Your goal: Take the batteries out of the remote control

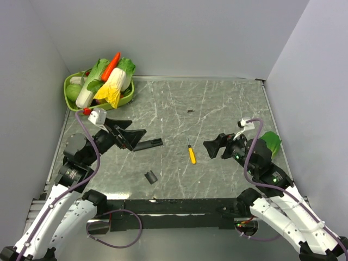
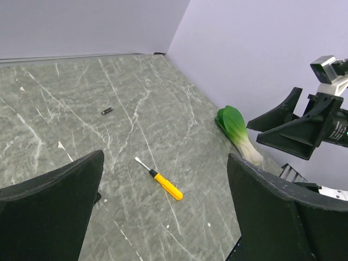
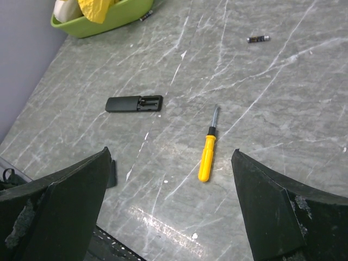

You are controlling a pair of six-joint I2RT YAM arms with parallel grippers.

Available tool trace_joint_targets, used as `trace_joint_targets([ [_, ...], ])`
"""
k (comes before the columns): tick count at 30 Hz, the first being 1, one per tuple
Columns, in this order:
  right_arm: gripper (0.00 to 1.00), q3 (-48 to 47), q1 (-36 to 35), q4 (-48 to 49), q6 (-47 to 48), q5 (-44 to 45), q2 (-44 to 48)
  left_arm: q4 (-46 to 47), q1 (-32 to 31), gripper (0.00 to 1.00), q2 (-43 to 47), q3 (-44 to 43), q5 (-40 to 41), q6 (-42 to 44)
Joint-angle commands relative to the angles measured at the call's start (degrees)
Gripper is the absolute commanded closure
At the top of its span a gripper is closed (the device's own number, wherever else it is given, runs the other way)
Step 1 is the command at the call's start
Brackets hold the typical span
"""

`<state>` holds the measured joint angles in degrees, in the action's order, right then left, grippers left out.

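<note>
Top view: remote (image 1: 149,144) lies flat by the left gripper (image 1: 136,129); stubby black piece (image 1: 150,176), likely its cover, lies apart; small dark cylinder (image 1: 190,111), likely one battery, lies well off; left wrist: jaws wide, holding nothing; right wrist: right gripper (image 3: 169,153) wide, empty; remote's bay looks uncovered; whether cells remain inside, cannot tell.

I count one remote control (image 1: 148,144), one yellow screwdriver (image 1: 191,154), one short black piece (image 1: 150,176), two small dark cylinders (image 1: 190,111), one green basket (image 1: 67,89) holding several vegetables (image 1: 114,81), and one loose leafy green (image 1: 270,142).
</note>
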<state>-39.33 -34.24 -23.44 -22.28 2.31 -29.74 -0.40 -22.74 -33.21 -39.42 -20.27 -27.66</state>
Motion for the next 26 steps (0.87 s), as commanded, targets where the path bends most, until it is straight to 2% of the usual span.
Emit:
trace_joint_targets([
  [1, 0.00, -1.5, 0.0, 1.3, -0.7, 1.1, -0.5, 2.5, -0.2, 0.01, -0.3, 0.3, -1.1, 0.7],
  [26, 0.00, -1.0, 0.0, 1.8, 0.2, -0.6, 1.0, 3.7, -0.2, 0.01, -0.3, 1.3, -2.7, -0.6],
])
